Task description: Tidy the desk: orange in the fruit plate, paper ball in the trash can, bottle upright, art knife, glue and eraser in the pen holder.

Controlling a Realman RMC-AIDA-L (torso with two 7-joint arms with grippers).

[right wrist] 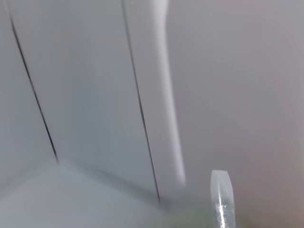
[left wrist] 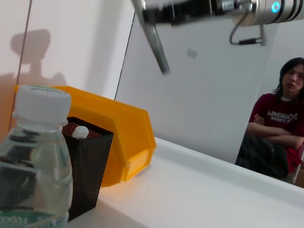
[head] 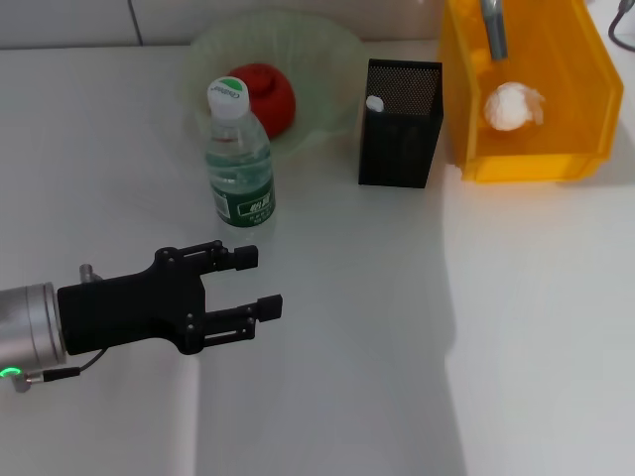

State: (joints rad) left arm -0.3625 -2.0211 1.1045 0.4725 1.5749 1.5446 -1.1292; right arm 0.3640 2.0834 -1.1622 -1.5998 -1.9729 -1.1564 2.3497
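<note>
White desk (head: 516,327) carries everything; the bottle (head: 238,159) stands upright near the front rim of the green plate (head: 327,59), with the red-orange fruit (head: 268,94) lying in the plate just behind it; the black mesh holder (head: 400,124) sits between plate and yellow bin (head: 531,164), a white-tipped item (head: 374,102) poking up at one inner corner; the paper ball (head: 513,105) lies inside the bin; the left gripper (head: 260,283) hovers low over the desk in front of the bottle, fingers spread wide and holding nothing; the right gripper holds a grey stick above the bin.
</note>
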